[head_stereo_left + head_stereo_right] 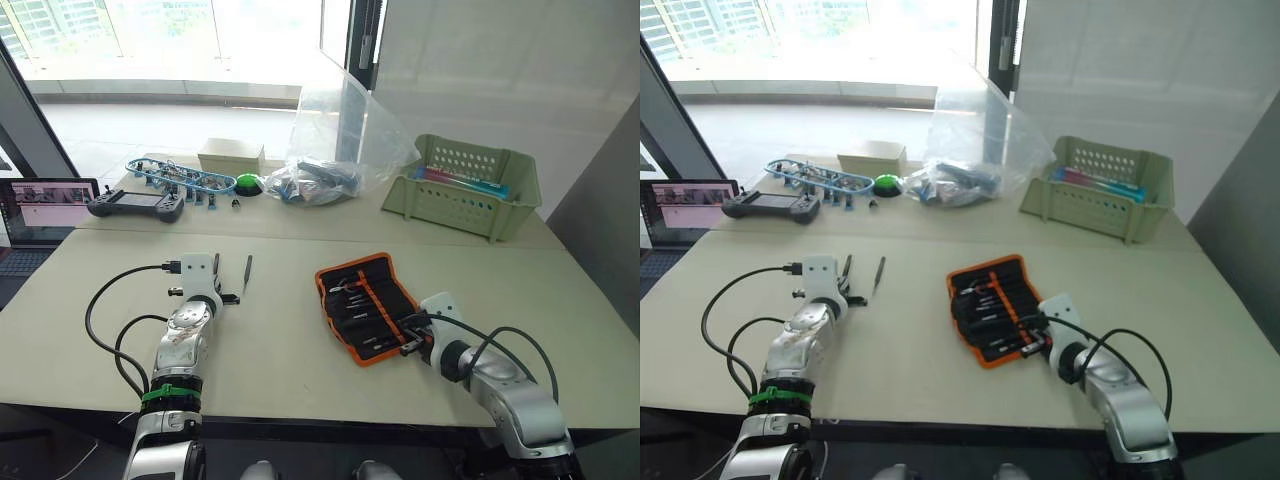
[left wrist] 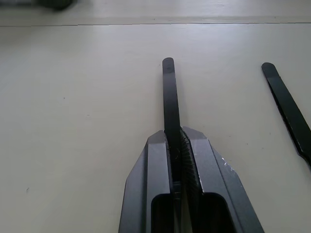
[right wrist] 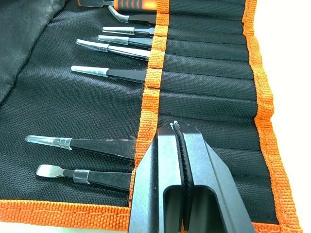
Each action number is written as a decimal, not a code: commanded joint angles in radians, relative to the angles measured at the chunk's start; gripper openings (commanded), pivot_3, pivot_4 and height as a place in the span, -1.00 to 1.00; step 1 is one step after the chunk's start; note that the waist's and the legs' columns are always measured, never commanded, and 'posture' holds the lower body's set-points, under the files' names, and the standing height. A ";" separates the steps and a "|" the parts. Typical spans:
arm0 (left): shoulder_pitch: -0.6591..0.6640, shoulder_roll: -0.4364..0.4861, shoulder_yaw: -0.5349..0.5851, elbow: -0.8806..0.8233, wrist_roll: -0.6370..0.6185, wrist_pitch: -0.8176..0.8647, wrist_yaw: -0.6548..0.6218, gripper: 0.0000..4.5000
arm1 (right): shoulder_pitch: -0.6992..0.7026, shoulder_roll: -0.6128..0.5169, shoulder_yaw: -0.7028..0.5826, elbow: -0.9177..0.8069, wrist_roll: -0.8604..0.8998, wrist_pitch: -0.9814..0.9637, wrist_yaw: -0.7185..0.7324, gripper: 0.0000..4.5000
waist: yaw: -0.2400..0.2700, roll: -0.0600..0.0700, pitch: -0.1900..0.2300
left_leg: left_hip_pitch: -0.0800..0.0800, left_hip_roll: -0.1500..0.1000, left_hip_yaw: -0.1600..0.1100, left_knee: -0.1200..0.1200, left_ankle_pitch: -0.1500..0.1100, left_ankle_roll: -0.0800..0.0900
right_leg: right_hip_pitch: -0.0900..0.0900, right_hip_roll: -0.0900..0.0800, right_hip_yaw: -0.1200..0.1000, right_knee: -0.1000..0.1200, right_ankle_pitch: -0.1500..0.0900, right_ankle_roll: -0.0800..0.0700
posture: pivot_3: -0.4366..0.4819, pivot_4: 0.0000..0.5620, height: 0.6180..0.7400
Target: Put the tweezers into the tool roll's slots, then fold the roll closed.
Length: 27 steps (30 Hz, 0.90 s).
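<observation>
I'm standing at a pale beige table (image 1: 300, 380) with daylight pouring in through big windows (image 1: 150, 40) ahead. A white wall (image 1: 480, 70) is sitting off to my right.

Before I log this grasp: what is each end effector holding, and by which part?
The left end effector pinches a tweezer along its shaft. The right end effector is shut on nothing.

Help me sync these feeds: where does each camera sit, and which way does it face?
Left eye and right eye: on the head, looking down over the table; both arms show, with the roll.
Left wrist: along the left tool, shut on a tweezer; a loose tweezer lies beside.
Right wrist: along the shut right tool, over the roll's slots.
Shared: roll in the eye and right wrist views.
</observation>
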 commanded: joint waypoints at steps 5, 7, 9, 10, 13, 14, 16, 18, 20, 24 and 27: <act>-0.046 0.104 -0.095 -0.177 0.042 -0.107 -0.141 -0.99 | 0.036 0.005 0.024 0.027 0.000 0.047 -0.001 -1.00 | -0.003 -0.006 0.004 | -0.002 0.001 0.000 -0.001 0.000 0.000 | -0.002 0.001 0.000 -0.001 0.004 0.006 | -0.05 -0.47 1.00; -0.062 0.120 -0.142 -0.243 0.018 -0.091 -0.230 -0.99 | 0.039 0.004 0.024 0.025 0.000 0.049 -0.001 -1.00 | -0.002 -0.006 0.004 | -0.005 0.001 0.000 -0.003 0.001 0.002 | -0.003 0.001 0.000 -0.003 0.004 0.006 | -0.05 -0.47 1.00; -0.073 0.126 -0.190 -0.313 -0.037 -0.035 -0.343 -0.99 | 0.043 0.004 0.024 0.022 0.000 0.050 0.000 -1.00 | 0.000 -0.006 0.004 | -0.006 0.000 0.000 -0.004 0.005 0.007 | -0.004 0.000 0.000 -0.004 0.005 0.002 | -0.05 -0.47 1.00; -0.076 0.128 -0.215 -0.346 -0.064 0.000 -0.397 -0.99 | 0.044 0.003 0.025 0.021 0.000 0.051 0.000 -1.00 | 0.000 -0.006 0.004 | -0.006 -0.001 0.000 -0.005 0.005 0.008 | -0.004 -0.001 0.001 -0.005 0.006 0.001 | -0.05 -0.47 1.00; -0.103 0.145 -0.299 -0.457 -0.191 0.198 -0.578 -0.99 | 0.047 -0.001 0.027 0.020 0.001 0.054 0.005 -1.00 | -0.002 -0.006 0.004 | -0.006 -0.001 0.000 -0.009 0.004 0.008 | -0.004 -0.001 0.001 -0.008 0.005 0.000 | -0.05 -0.47 1.00; -0.115 0.155 -0.328 -0.487 -0.207 0.219 -0.624 -0.99 | 0.048 -0.002 0.028 0.018 0.000 0.056 0.006 -1.00 | -0.003 -0.006 0.004 | -0.007 -0.001 0.000 -0.009 0.004 0.008 | -0.004 0.000 0.001 -0.008 0.005 0.000 | -0.05 -0.47 1.00; -0.140 0.164 -0.350 -0.516 -0.257 0.310 -0.679 -0.99 | 0.051 -0.003 0.028 0.015 0.000 0.057 0.006 -1.00 | -0.004 -0.006 0.004 | -0.007 -0.001 0.000 -0.010 0.004 0.008 | -0.006 0.000 0.001 -0.007 0.004 0.000 | -0.05 -0.47 1.00; -0.169 0.173 -0.385 -0.513 -0.263 0.357 -0.710 -0.99 | 0.056 -0.003 0.026 0.011 -0.001 0.058 0.002 -1.00 | -0.004 -0.006 0.004 | -0.008 -0.001 0.000 -0.010 0.004 0.008 | -0.008 0.001 0.001 -0.005 0.000 0.004 | -0.05 -0.47 1.00; -0.205 0.210 -0.486 -0.510 -0.236 0.425 -0.767 -0.99 | 0.066 0.002 0.025 0.002 -0.001 0.061 -0.005 -1.00 | -0.004 -0.005 0.004 | -0.008 -0.001 -0.001 -0.010 0.004 0.008 | -0.008 0.001 0.001 -0.004 -0.002 0.006 | -0.05 -0.47 1.00; -0.270 0.249 -0.626 -0.507 -0.205 0.526 -0.823 -0.99 | 0.099 0.016 0.027 -0.022 0.001 0.066 -0.024 -1.00 | 0.000 -0.004 0.005 | -0.007 -0.002 -0.002 -0.010 0.004 0.008 | -0.007 0.001 0.001 -0.003 -0.004 0.007 | -0.05 -0.47 1.00; -0.321 0.264 -0.701 -0.514 -0.195 0.577 -0.869 -0.99 | 0.127 0.026 0.024 -0.041 0.003 0.071 -0.041 -1.00 | 0.001 -0.004 0.005 | -0.009 -0.002 -0.002 -0.009 0.004 0.008 | -0.008 0.001 0.001 -0.003 -0.004 0.007 | -0.05 -0.47 1.00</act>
